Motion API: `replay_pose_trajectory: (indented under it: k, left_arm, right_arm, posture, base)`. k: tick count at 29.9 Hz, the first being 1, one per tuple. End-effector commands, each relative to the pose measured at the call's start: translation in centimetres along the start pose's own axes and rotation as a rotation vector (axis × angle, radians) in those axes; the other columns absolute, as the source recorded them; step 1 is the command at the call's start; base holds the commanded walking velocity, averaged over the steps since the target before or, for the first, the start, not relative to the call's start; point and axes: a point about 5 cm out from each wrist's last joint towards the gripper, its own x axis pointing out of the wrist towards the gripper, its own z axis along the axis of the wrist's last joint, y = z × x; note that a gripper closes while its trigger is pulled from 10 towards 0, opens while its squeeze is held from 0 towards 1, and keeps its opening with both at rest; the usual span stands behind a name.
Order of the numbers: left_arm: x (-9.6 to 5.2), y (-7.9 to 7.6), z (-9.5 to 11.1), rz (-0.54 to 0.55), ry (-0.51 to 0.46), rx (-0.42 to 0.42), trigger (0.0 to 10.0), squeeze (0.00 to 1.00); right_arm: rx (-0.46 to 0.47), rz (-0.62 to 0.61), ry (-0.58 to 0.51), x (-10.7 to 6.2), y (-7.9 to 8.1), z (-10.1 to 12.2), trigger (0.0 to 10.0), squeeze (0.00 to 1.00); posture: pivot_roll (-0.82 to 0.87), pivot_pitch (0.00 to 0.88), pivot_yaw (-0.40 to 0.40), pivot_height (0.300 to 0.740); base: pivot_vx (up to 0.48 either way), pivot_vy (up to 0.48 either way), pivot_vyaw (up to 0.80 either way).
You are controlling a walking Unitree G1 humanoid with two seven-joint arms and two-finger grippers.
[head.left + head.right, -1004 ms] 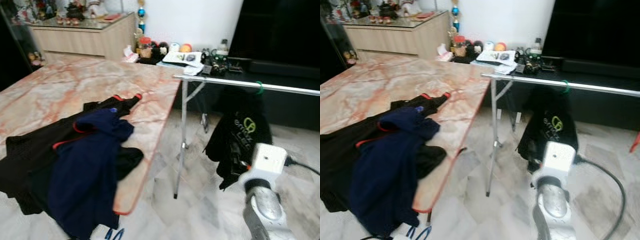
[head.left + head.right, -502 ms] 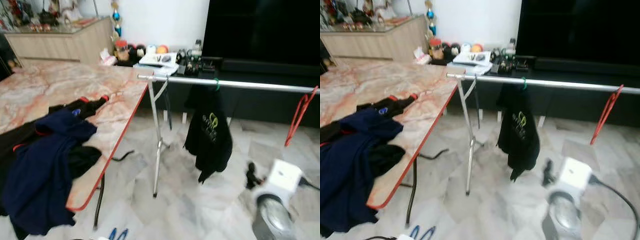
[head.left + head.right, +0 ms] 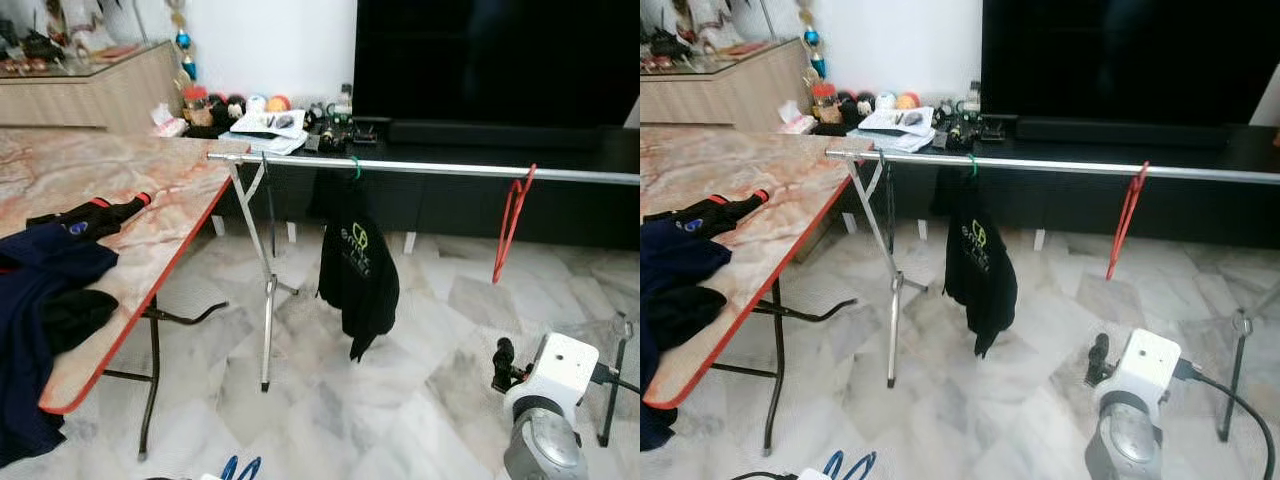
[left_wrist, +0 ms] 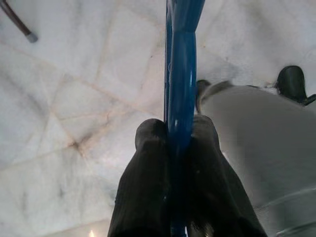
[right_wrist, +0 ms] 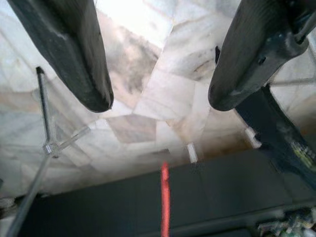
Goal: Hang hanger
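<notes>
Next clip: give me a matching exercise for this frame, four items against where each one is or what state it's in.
Items:
1. blue hanger
2. red hanger
3. black shirt
4. navy garment

Places or states:
A. lying on the marble table
B. hanging bare on the rail
C. clamped in the left gripper
D. hanging from a green hanger on the rail

Pairs: 1-C, 2-B, 3-D, 4-A

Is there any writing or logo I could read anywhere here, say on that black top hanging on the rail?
Black top on the rail: a green round logo with lettering under it, too blurred to read.
Papers on the low dark cabinet: print too small to read.
Nothing else legible.
</notes>
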Motion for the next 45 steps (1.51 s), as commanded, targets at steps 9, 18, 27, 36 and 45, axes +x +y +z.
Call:
replay_pose_trajectory:
  k: [9, 18, 27, 36, 45]
  left_arm:
    - [-0.1, 0.9, 0.0, 0.100, -0.022, 0.160, 10.0, 0.00]
    - [-1.0, 4.2, 6.4, 0.195, -0.251, 0.403, 10.0, 0.00]
    - [-5.1, 8.9, 16.6, 0.266, -0.490, 0.678, 10.0, 0.00]
    - [-8.5, 6.9, 20.1, -0.156, -0.657, 0.740, 10.0, 0.00]
    - [-12.8, 2.6, 20.7, -0.550, -0.686, 0.961, 10.0, 0.00]
  right_arm:
    - [-0.085, 0.033, 0.021, 1.1, 0.1, -0.2, 10.0, 0.00]
    - [-0.228, 0.101, 0.004, 2.6, 0.3, 0.7, 10.0, 0.00]
    - [-0.451, 0.250, -0.101, 4.1, 1.6, 3.3, 10.0, 0.00]
    - [-0.690, 0.771, -0.021, 2.2, 3.8, 2.7, 10.0, 0.00]
    - [-0.922, 1.220, 0.027, 0.0, 3.7, 2.2, 10.0, 0.00]
  posture:
    - [0.03, 0.030, 0.037, 0.740]
    - [0.02, 0.030, 0.037, 0.740]
    - [0.01, 0.024, 0.048, 0.740]
    - [0.00, 0.006, 0.045, 0.740]
    - [0.00, 0.000, 0.039, 0.740]
  base:
    - [0.000, -0.065, 0.00]
    - [0.000, 0.000, 0.00]
    - [0.000, 0.000, 0.00]
    - [0.000, 0.000, 0.00]
    - [0.000, 0.000, 0.00]
